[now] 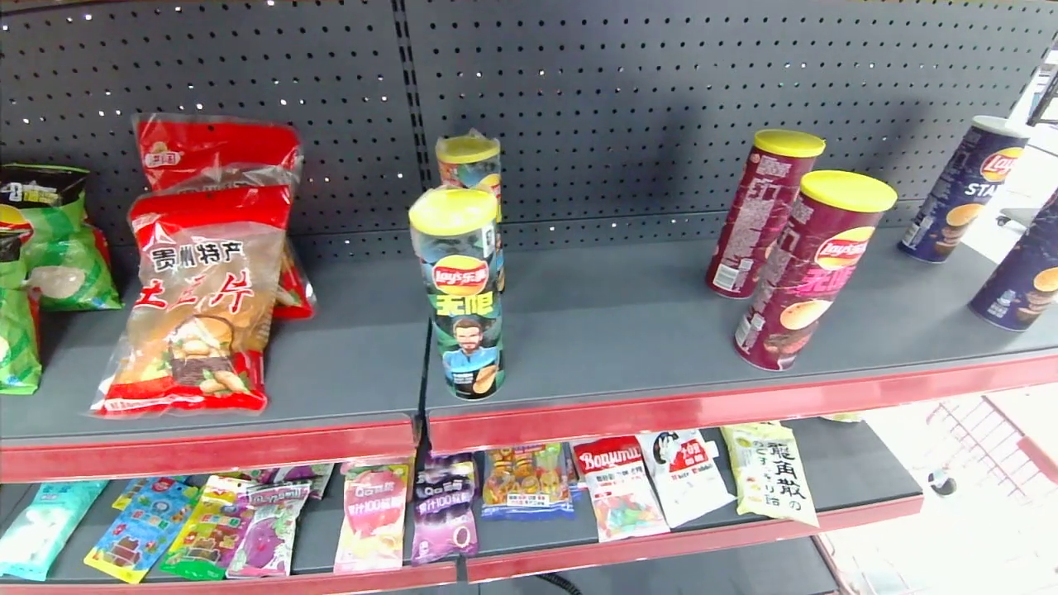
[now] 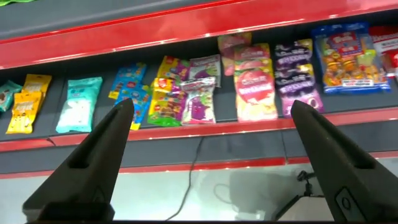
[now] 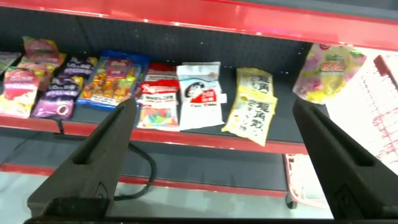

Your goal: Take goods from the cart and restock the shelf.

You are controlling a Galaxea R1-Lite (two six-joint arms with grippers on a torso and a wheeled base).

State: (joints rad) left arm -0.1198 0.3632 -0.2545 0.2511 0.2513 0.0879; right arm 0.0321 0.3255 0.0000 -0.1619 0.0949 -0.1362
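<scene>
standing on upper shelf (image 1: 628,330): upright crisp tubes, two green tubes (image 1: 459,289) in the middle, two dark red tubes (image 1: 806,264) and two blue tubes (image 1: 959,190) to the right; red snack bags (image 1: 198,306) on the left.
lower shelf (image 1: 860,471): candy packets (image 1: 529,479) lie flat in a row.
cart (image 1: 992,438): red wire, low beside the right end of the shelf.
left gripper (image 2: 211,104): fingers wide apart, holding nothing, in front of the lower shelf.
right gripper (image 3: 214,104): fingers wide apart, holding nothing, in front of the lower shelf.

In my head view, the green crinkly snack bags (image 1: 33,248) are cut off by the left edge. The dark blue chip can (image 1: 1025,281) and the red wire cart (image 1: 1033,456) are cut off on the right. 1 back yellow-lidded chip tube (image 1: 469,161) is half hidden behind the front yellow-lidded chip tube (image 1: 459,289).
</scene>
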